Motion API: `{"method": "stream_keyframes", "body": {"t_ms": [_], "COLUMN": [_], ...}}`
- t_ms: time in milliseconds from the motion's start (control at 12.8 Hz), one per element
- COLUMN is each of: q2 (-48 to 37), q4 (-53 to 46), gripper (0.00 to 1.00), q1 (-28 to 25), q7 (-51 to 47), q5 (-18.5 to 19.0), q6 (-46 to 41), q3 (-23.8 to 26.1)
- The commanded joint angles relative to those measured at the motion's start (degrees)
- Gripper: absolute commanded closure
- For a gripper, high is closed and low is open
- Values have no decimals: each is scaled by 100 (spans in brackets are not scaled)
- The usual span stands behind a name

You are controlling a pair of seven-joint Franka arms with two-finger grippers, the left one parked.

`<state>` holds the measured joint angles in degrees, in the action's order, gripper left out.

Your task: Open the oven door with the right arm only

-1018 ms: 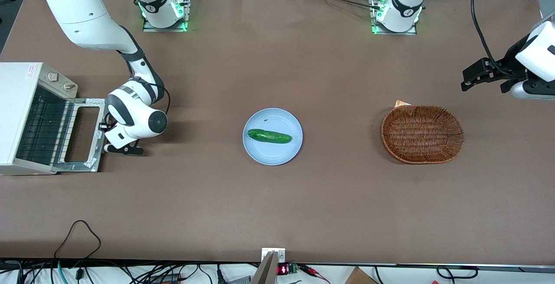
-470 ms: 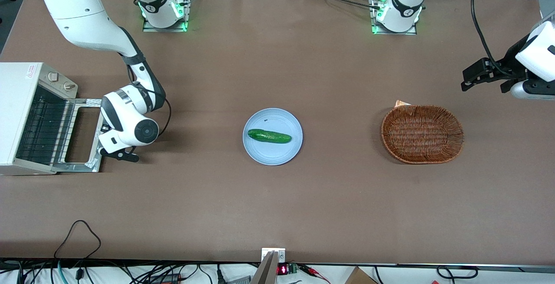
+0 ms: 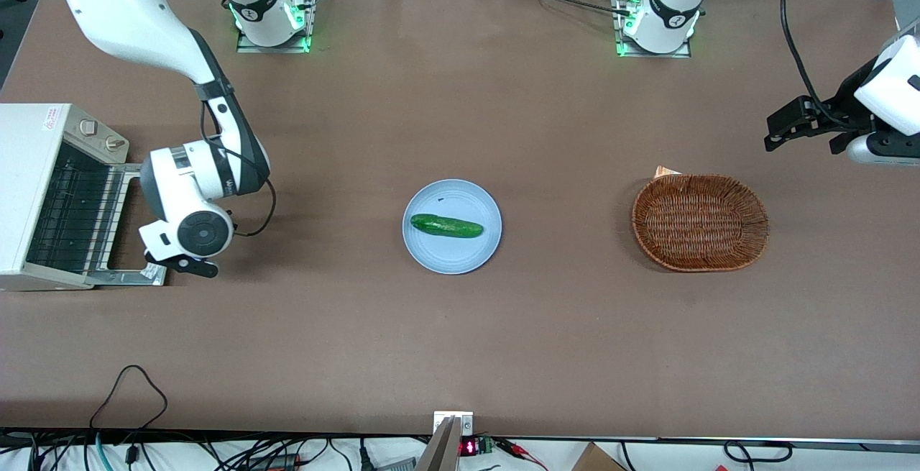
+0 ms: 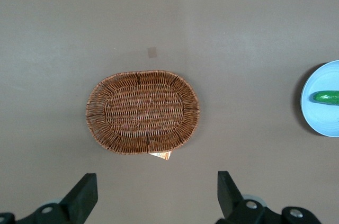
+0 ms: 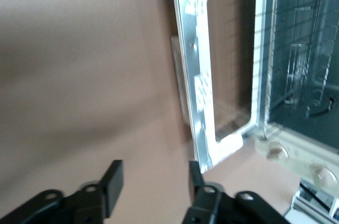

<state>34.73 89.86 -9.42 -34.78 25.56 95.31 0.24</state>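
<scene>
The off-white toaster oven (image 3: 36, 190) stands at the working arm's end of the table. Its oven door (image 3: 133, 276) lies folded down flat in front of the oven, showing the wire rack inside. The right arm's wrist hangs over the door's handle edge, and my gripper (image 3: 180, 259) is under it. In the right wrist view the gripper (image 5: 153, 173) is open and empty above bare table, beside the door frame (image 5: 198, 75) and its bar handle (image 5: 179, 75). It touches nothing.
A blue plate (image 3: 474, 255) with a cucumber (image 3: 445, 226) sits mid-table. A wicker basket (image 3: 701, 222) lies toward the parked arm's end; it also shows in the left wrist view (image 4: 143, 112). Cables hang at the table's near edge.
The right arm's wrist has swung toward the oven and nearer the front camera, now over the door's handle edge. The door stays flat and open.
</scene>
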Motion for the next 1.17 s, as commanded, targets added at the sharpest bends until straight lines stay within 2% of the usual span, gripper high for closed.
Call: {"method": "stream_keyframes", "body": {"t_ms": [0, 392, 548, 705, 940, 1096], "q2": [-133, -747, -1081, -1397, -1872, -2058], "q4": [-635, -988, -988, -988, -988, -935], "gripper": [0, 0, 0, 0, 0, 0], "q1": [-25, 28, 150, 291, 843, 837], "q7": [707, 1674, 1877, 2280, 2792, 2775], "q5": [-507, -1184, -1683, -1791, -2677, -2749], "q6": [-906, -1647, -1647, -1647, -1621, -1559], "q3": [-15, -50, -86, -86, -68, -51]}}
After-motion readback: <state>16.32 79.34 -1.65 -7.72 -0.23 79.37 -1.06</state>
